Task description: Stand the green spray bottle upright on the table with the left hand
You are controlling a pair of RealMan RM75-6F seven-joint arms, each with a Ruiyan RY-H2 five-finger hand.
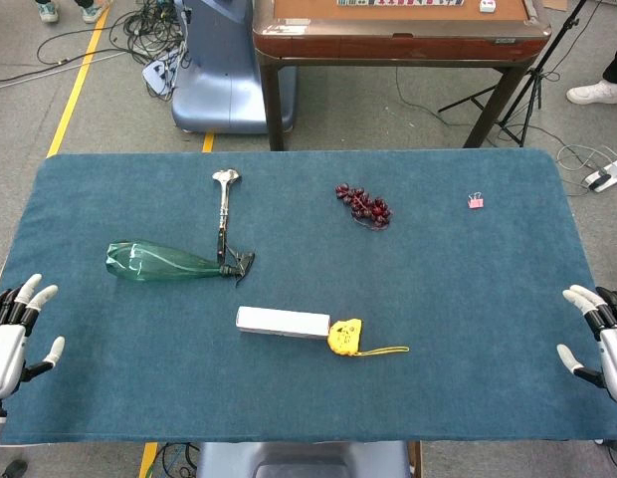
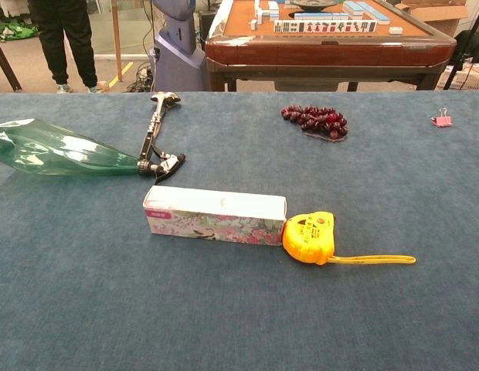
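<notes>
The green spray bottle [image 1: 159, 262] [image 2: 58, 151] lies on its side on the blue table cloth, its clear green body pointing left and its black spray head [image 1: 237, 265] [image 2: 161, 165] to the right. My left hand [image 1: 12, 334] hovers at the table's front-left edge, fingers spread, holding nothing, well below and left of the bottle. At the front-right edge my right hand [image 1: 599, 331] is likewise spread and empty. Neither hand shows in the chest view.
A metal tool [image 1: 224, 207] [image 2: 153, 127] lies beside the spray head. A white box [image 1: 283, 322] [image 2: 215, 216] and yellow tape measure [image 1: 344, 337] [image 2: 310, 237] sit in front. Dark red grapes [image 1: 364, 205] [image 2: 317, 121] and a pink clip [image 1: 476, 201] [image 2: 441, 120] lie farther back.
</notes>
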